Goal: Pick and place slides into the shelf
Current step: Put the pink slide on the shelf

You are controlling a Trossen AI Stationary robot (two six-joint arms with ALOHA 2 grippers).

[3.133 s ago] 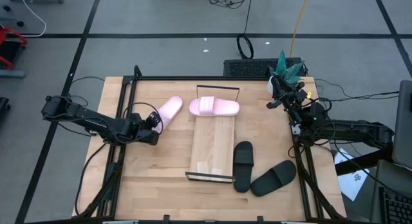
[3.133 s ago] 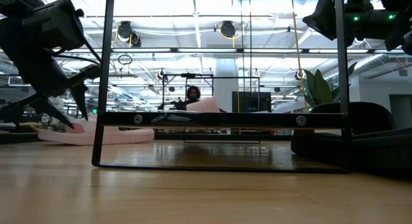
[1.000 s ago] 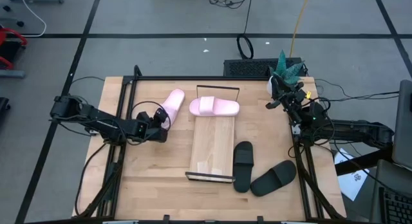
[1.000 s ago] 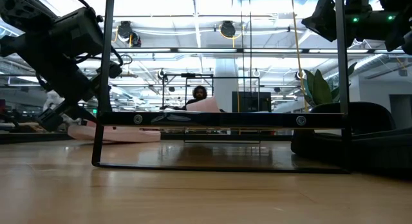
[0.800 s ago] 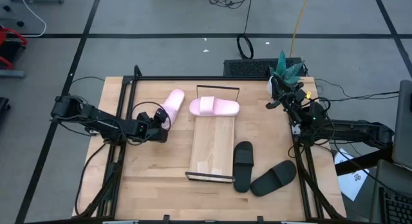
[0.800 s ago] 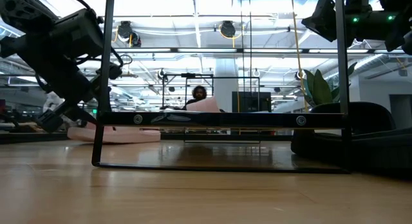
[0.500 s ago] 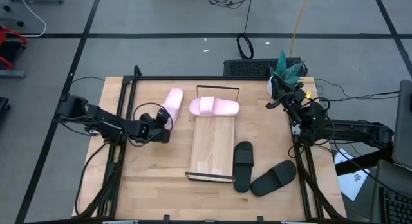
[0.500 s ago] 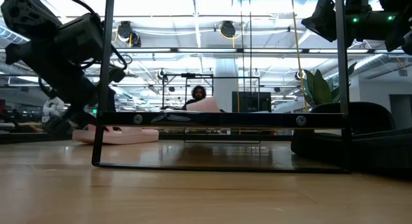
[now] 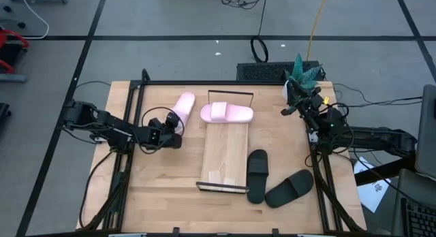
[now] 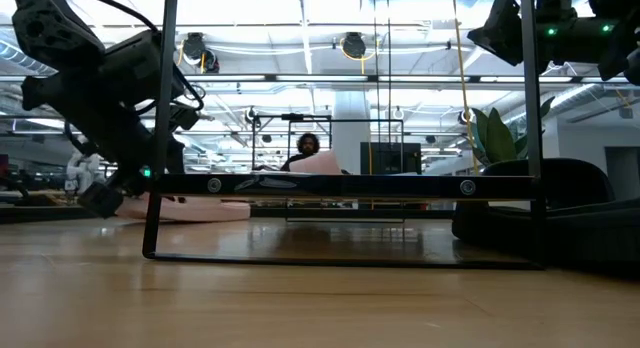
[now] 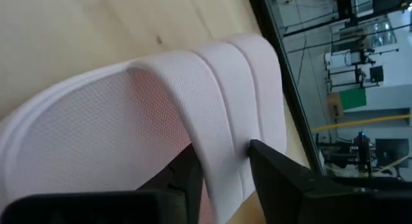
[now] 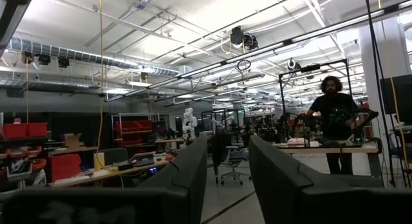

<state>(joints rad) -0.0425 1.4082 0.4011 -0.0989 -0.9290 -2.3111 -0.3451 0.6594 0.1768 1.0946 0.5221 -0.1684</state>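
Since three seconds back the left tool [image 9: 173, 121] has slid along the desk [image 9: 163, 189] toward the shelf [image 9: 225, 155] and the loose pink slide [image 9: 182, 105] has swung from a slant to nearly parallel with the shelf. The left wrist view shows that tool's two fingers [image 11: 283, 172] set one on each side of the slide's strap [image 11: 219, 102], closing on it. The right tool [image 9: 294, 99] hangs raised over the desk's far right corner, unchanged, its fingers [image 12: 283, 179] parted narrowly with nothing between them. There are four slides: two pink, two black. The second pink slide [image 9: 227, 113] lies crosswise on the shelf's far end; one black slide [image 9: 257, 175] lies just beside the shelf's near right side, and the other black slide [image 9: 289, 188] lies angled with its end touching the first one. In the low view the shelf's wire frame [image 10: 160, 138] stands before the left arm, partly hiding the held slide. A plant [image 9: 302, 69] sits by the far right corner, and a person [image 10: 303, 149] shows in the room behind.
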